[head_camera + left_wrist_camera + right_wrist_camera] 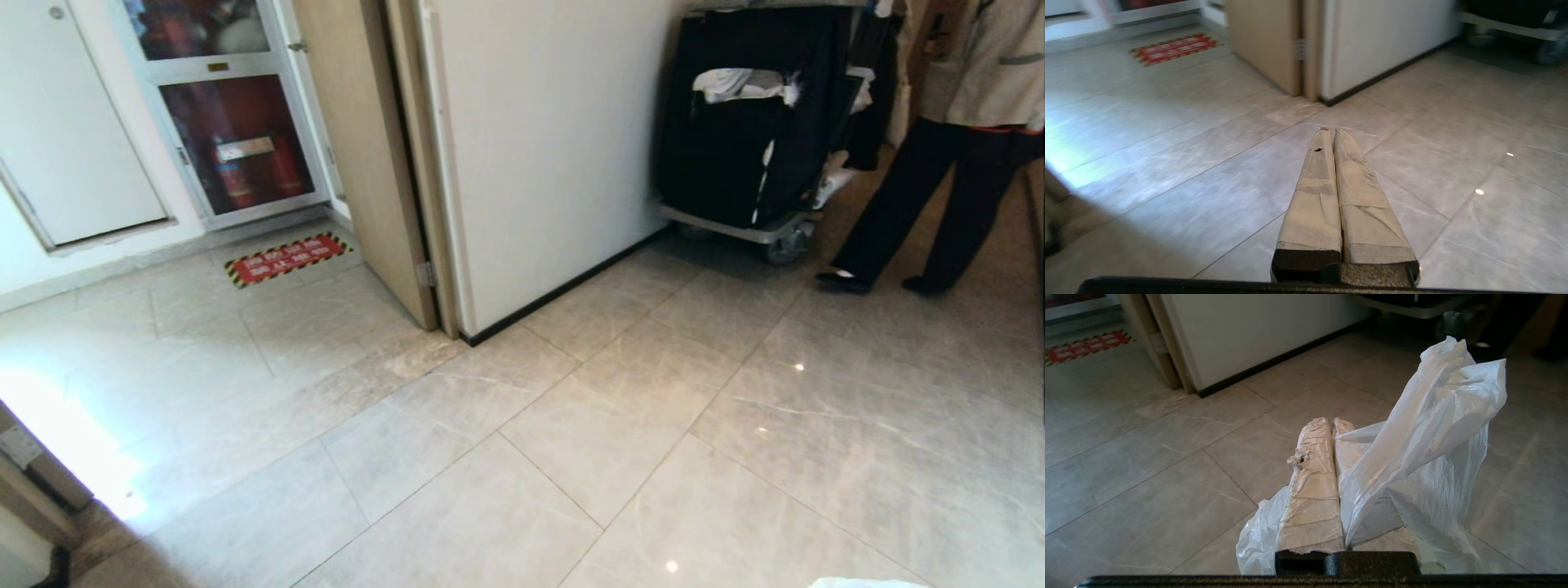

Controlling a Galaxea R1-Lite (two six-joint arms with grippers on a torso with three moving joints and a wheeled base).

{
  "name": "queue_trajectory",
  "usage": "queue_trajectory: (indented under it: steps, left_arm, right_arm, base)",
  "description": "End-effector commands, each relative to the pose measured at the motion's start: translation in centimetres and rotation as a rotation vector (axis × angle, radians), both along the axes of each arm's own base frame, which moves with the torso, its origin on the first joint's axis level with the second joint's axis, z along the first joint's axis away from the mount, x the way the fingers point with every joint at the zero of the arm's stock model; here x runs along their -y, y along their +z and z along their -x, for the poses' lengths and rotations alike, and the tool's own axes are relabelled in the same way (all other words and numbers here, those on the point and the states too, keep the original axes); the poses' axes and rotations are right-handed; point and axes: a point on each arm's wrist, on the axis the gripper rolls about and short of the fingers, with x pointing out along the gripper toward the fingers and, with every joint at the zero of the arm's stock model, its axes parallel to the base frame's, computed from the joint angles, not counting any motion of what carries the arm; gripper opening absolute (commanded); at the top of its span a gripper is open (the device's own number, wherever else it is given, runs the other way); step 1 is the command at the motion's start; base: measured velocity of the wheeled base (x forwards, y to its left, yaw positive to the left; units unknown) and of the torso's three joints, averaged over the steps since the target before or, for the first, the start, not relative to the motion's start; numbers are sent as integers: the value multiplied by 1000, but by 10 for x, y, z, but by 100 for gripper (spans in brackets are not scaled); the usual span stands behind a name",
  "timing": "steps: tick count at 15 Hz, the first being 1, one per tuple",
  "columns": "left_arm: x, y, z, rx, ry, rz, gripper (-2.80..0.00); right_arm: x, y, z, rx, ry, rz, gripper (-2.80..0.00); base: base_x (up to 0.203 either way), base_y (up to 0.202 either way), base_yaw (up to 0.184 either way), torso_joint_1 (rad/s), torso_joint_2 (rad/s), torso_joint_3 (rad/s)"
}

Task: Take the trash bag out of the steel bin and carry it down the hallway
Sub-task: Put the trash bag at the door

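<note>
The hallway floor [620, 457] of glossy beige marbled tiles is filling most of the head view, with ceiling lights glinting on it. A white wall [555, 147] with black skirting is running back towards the right, ending at a tan wooden door frame [367, 163] on its left end. Beyond the frame, a glass-fronted fire cabinet [237, 139] holding red extinguishers is standing against the far wall, and a red floor sign with yellow-and-black edging [287, 259] is lying on the tiles just in front of it.

At the far right, a tall black wheeled linen cart [751, 131] is standing against the wall with white cloth hanging at its top. Just beside it a person [955, 155] in a pale jacket, dark trousers and black shoes is standing, seen only from the shoulders down.

The trash bag [1437, 428], white and thin, is hanging from the right gripper [1333, 422] over the hallway tiles; its crumpled plastic is rising past the fingers on one side and spilling out below them on the other. The right jaws are pressed together, pinching the bag between their tape-wrapped pads. A sliver of the bag is showing at the bottom edge of the head view.

The left gripper [1329, 131] is hanging above bare tiles, holding nothing, its wrapped fingers lying closed against each other.
</note>
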Motion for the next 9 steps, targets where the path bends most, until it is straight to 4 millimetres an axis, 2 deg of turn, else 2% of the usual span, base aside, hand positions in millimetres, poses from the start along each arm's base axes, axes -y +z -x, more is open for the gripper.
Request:
queue_trajectory:
  steps: [1,9]
  left_arm:
    - [0,0,0,0,0,0,-280]
    - [0,0,0,0,0,0,-280]
  right_arm:
    - [0,0,0,-1,0,0,-280]
    - [0,0,0,-1,0,2,-280]
  base:
    - [1,8,-175,6,6,1]
    - [1,9,-170,1,5,3]
